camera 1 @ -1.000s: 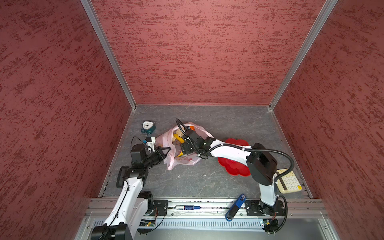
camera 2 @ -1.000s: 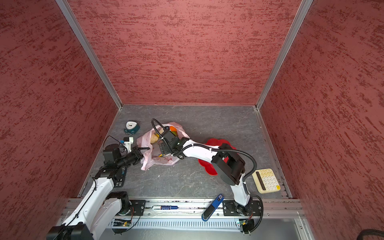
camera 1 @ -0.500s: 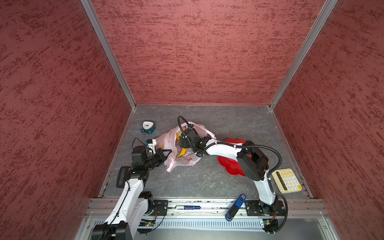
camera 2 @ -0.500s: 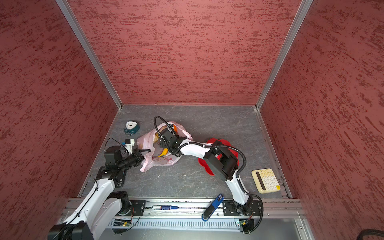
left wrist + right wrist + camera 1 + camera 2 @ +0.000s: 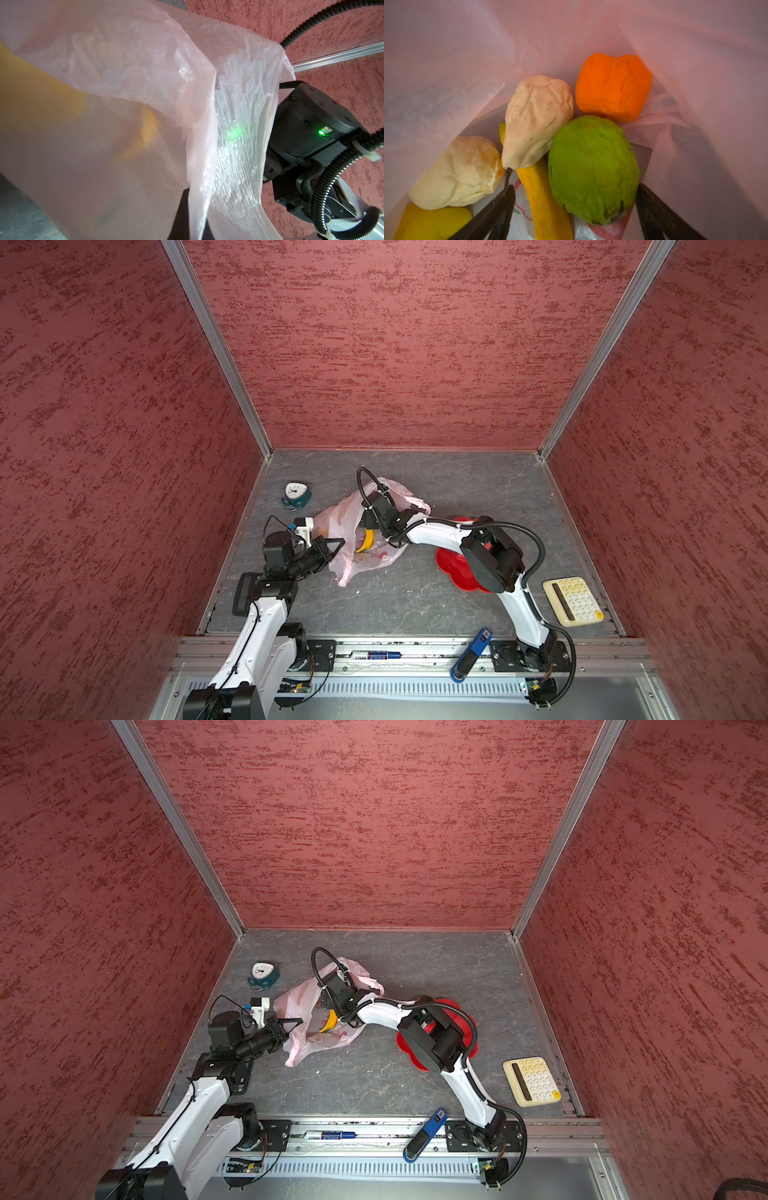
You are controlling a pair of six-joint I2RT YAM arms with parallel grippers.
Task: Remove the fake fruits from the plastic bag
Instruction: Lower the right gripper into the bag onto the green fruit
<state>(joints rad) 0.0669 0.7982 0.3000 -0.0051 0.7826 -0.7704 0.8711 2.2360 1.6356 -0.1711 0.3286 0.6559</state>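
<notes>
Bag-emptying scene, shown from above and from both wrists. We find the plastic bag (image 5: 347,522), a thin, translucent, pale-pink film crumpled into soft folds, lying left of centre on the grey, stone-veined table (image 5: 415,601). Reckoned from the bag, a round-faced teal clock (image 5: 296,494) sits at 10 o'clock. A glossy red flower-shaped plate (image 5: 451,568) lies at 3 o'clock, and a cream slab-shaped calculator (image 5: 573,601) farther out toward 4 o'clock.

The left gripper (image 5: 334,542) meets the bag at its 9 o'clock edge. Its jaws are pressed together, pinching the film, which the left wrist view shows draped in fine creases over a dark finger (image 5: 180,212). The right gripper (image 5: 574,186) comes into the bag from the 3 o'clock side, jaws spread wide and gripping nothing.

All the fake fruits (image 5: 571,145) we can see lie inside the bag, heaped together. Between the spread fingers are the green bumpy ball (image 5: 593,170), matt and dimpled, and the long yellow banana (image 5: 542,199), ribbed along its length. Of the two cream wrinkled lumps (image 5: 535,120), pear-shaped and speckled, one rests on the banana against the ball. A dented orange (image 5: 612,87) lies just beside the ball, and a smooth yellow lemon (image 5: 431,224) lies against the second lump (image 5: 456,174). Whether the finger beside the ball touches it we cannot tell.
</notes>
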